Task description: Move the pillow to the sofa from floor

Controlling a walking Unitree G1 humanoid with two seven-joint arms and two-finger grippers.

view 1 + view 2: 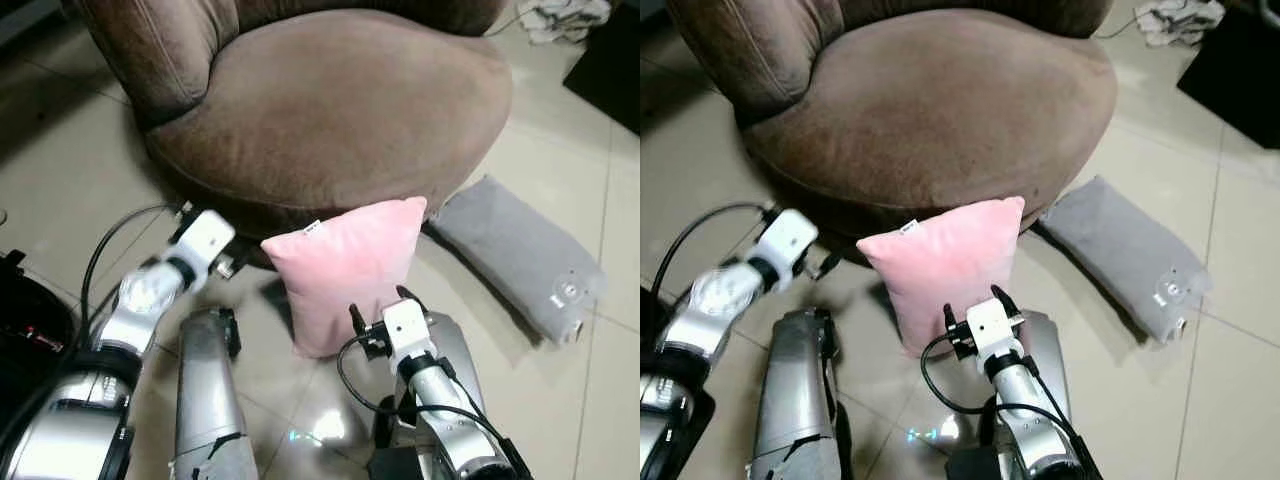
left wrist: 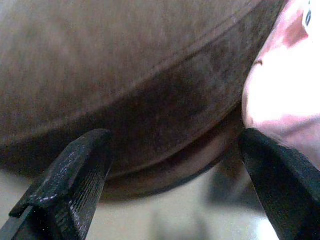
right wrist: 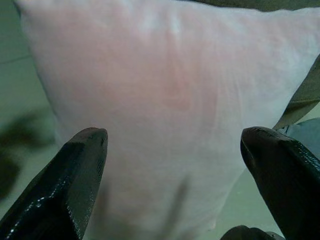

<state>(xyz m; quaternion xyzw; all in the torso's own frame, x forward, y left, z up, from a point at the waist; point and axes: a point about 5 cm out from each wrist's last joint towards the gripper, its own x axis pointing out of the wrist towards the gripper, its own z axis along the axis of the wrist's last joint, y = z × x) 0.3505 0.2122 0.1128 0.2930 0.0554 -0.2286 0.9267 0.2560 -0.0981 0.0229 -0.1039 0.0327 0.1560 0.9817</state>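
Two cushions on floor: pink pillow (image 1: 347,268) upright against brown sofa (image 1: 330,110), grey cushion (image 1: 520,255) to right. Left gripper (image 2: 175,185) and right gripper (image 3: 175,185), fingers apart, near pillow.

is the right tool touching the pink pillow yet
Apart. The right wrist view shows the right tool open, fingers wide, with the pink pillow still ahead of the tips.

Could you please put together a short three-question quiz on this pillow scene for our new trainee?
1. True or false: the pink pillow already lies on the brown sofa seat.
2. Which gripper faces the pillow's broad side: A left gripper, B right gripper?
3. What lies on the floor to the pillow's right?

Key: 1 false, it stands on the floor against the sofa front. 2 B, with fingers open. 3 A grey cushion.
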